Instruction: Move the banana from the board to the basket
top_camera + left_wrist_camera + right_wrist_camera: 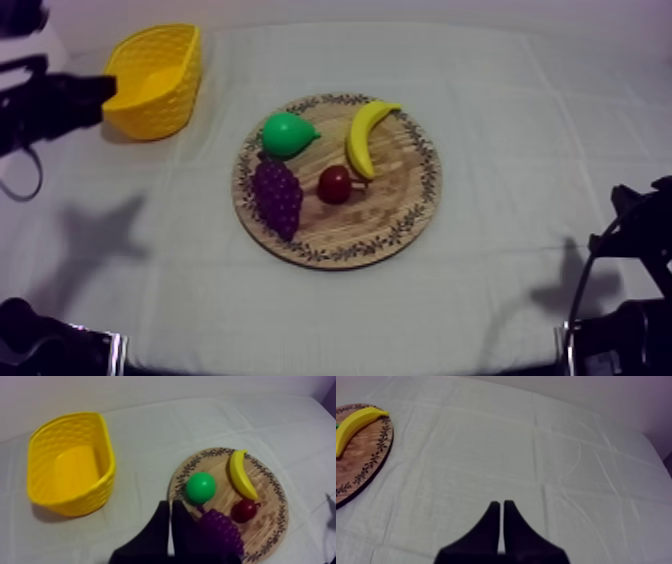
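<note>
Left gripper (169, 507): fingers pressed together into a narrow wedge, holding nothing. The tips hang high over the cloth at the far left, beside the yellow basket and well away from the wooden board. In the top view this arm comes in at the upper left, close beside the yellow basket.
Yellow basket (155, 80): stands on the bench at the far left with its opening upward, well apart from the board.
Bench (520, 120): covered by a grey-white cloth (150, 230) with creases in it.
Wooden board (400, 215): round with a patterned rim, lying flat near the middle of the bench. All four fruits are on it.
Bunch of grapes (277, 195): purple, on the left side of the board, reaching towards its near rim.
Pear (287, 135): green, on the far left part of the board, just beside the top of the grapes.
Small red fruit (334, 184): near the board's centre, between the grapes and the banana.
Banana (367, 137): lies flat on the board, right of the pear. One end points at the far rim and the other is just beside the small red fruit. No fingers touch it.
Right gripper (501, 506): fingers closed together, nothing between them, over bare cloth well to the right of the board. The arm sits low at the right edge of the top view.
</note>
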